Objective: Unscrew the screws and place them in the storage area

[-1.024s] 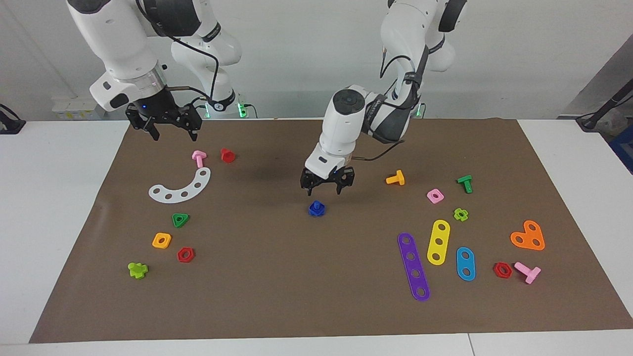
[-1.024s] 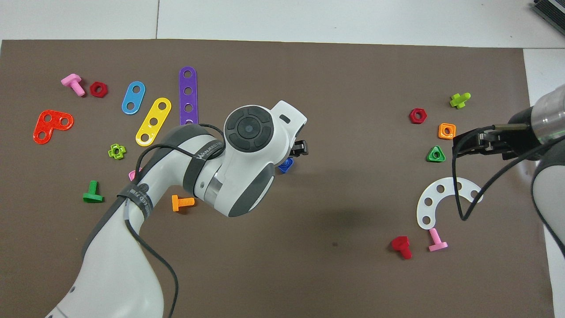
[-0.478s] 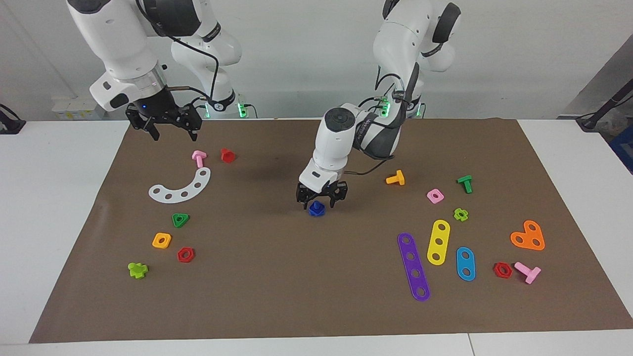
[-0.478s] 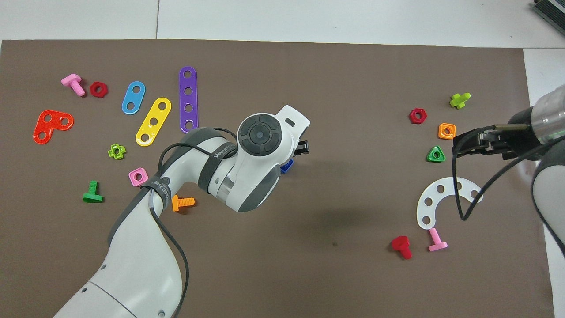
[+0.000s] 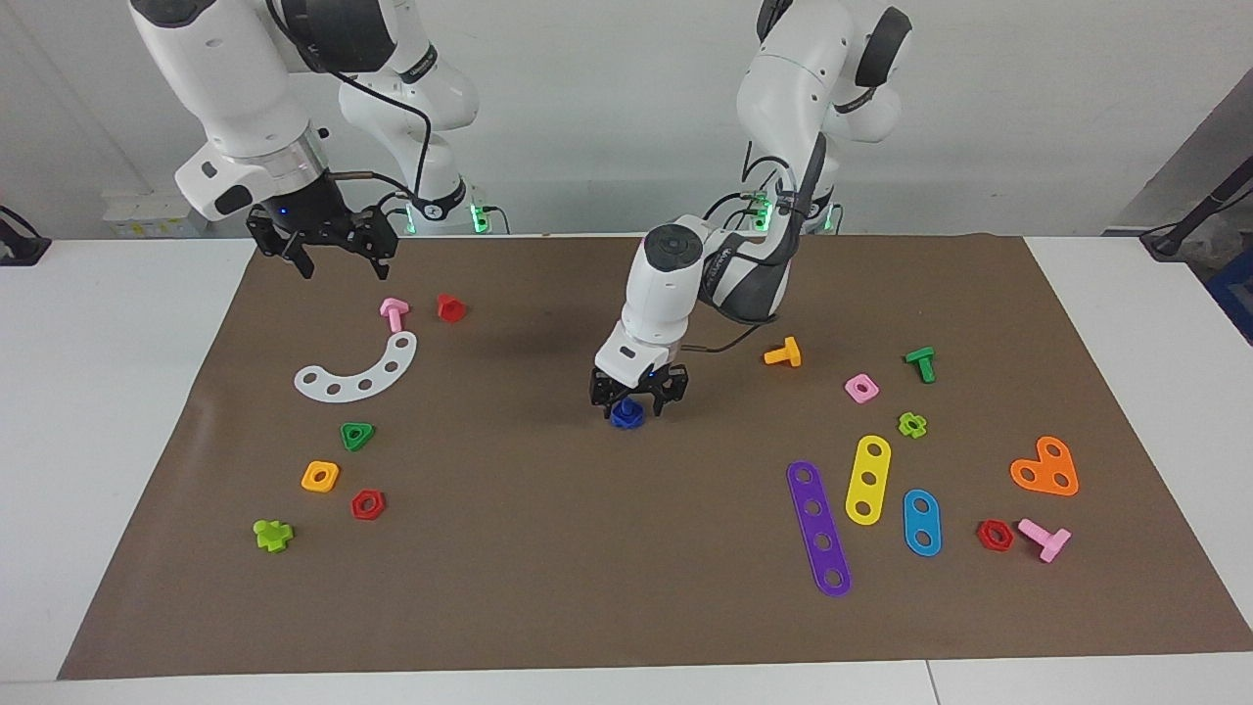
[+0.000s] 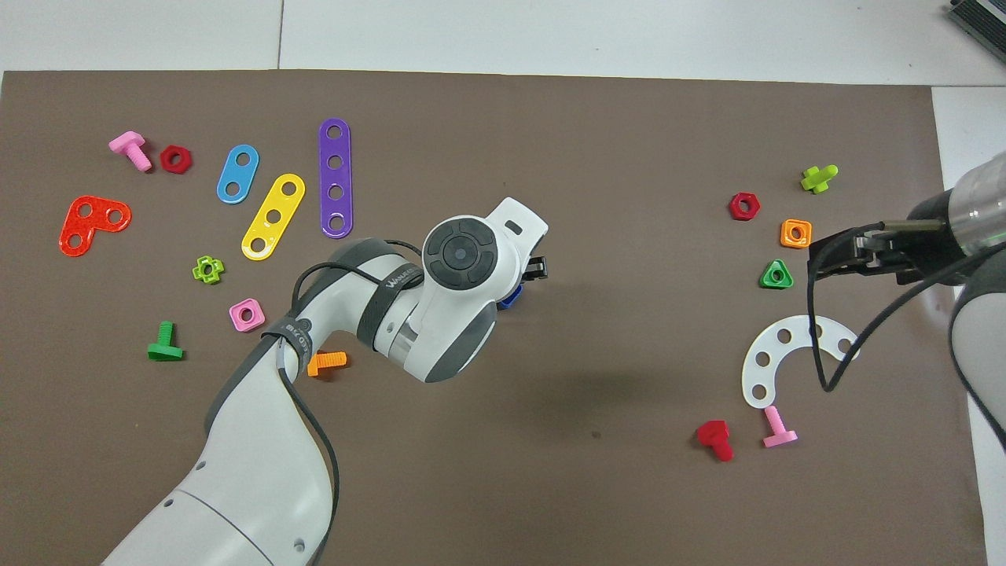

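One blue bolt-and-nut (image 5: 626, 415), mid-mat | left gripper (image 5: 638, 399) closing fingers around its head | right gripper (image 5: 321, 253) waiting, fingers apart | next: twisting bolt free.

White table (image 5: 127, 411) carrying brown paper mat (image 5: 548, 548). On mat, directly under left gripper (image 5: 636, 399): dark blue plastic bolt-and-nut (image 5: 626, 415). Toward left arm's end: purple four-hole plastic strip (image 5: 818, 527), yellow strip (image 5: 867, 479). Below right gripper (image 5: 323, 250): pink T-bolt (image 5: 394, 313), white curved holed strip (image 5: 358, 371).
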Robot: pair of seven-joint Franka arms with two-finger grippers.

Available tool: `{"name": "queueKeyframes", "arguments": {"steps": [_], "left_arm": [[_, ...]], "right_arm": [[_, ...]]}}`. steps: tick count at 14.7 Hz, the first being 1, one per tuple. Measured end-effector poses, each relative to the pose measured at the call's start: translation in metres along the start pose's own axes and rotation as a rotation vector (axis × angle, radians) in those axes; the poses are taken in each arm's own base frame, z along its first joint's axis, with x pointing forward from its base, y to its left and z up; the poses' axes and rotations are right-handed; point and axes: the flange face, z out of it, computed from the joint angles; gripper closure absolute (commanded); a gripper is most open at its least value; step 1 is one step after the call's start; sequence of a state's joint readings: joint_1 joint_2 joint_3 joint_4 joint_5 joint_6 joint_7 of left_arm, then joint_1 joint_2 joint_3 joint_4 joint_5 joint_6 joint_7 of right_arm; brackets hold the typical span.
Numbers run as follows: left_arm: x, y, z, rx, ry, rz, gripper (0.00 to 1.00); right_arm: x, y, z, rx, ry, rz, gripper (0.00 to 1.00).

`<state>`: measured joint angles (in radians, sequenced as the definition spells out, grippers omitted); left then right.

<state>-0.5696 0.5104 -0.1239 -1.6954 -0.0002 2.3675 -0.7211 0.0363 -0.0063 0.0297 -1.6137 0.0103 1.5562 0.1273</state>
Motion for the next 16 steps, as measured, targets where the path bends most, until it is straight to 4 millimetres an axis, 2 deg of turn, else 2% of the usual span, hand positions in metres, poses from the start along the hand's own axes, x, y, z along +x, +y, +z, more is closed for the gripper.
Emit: {"name": "queueKeyframes", "arguments": {"steps": [5,9,12,16], "left_arm": [[-0.005,0.001,0.013,0.013,-0.020,0.005,0.18],[-0.012,0.006,0.015,0.021,-0.031,0.018,0.21],[-0.018,0.011,0.016,0.027,-0.039,0.029,0.27],[-0.016,0.010,0.016,0.027,-0.037,0.027,0.32]], "right_arm": [[0.000,0.000,0.000,0.000,0.000,0.000,0.00],[0.000,0.000,0.000,0.000,0.000,0.000,0.00],[0.000,0.000,0.000,0.000,0.000,0.000,0.00],[0.000,0.000,0.000,0.000,0.000,0.000,0.00]]}}
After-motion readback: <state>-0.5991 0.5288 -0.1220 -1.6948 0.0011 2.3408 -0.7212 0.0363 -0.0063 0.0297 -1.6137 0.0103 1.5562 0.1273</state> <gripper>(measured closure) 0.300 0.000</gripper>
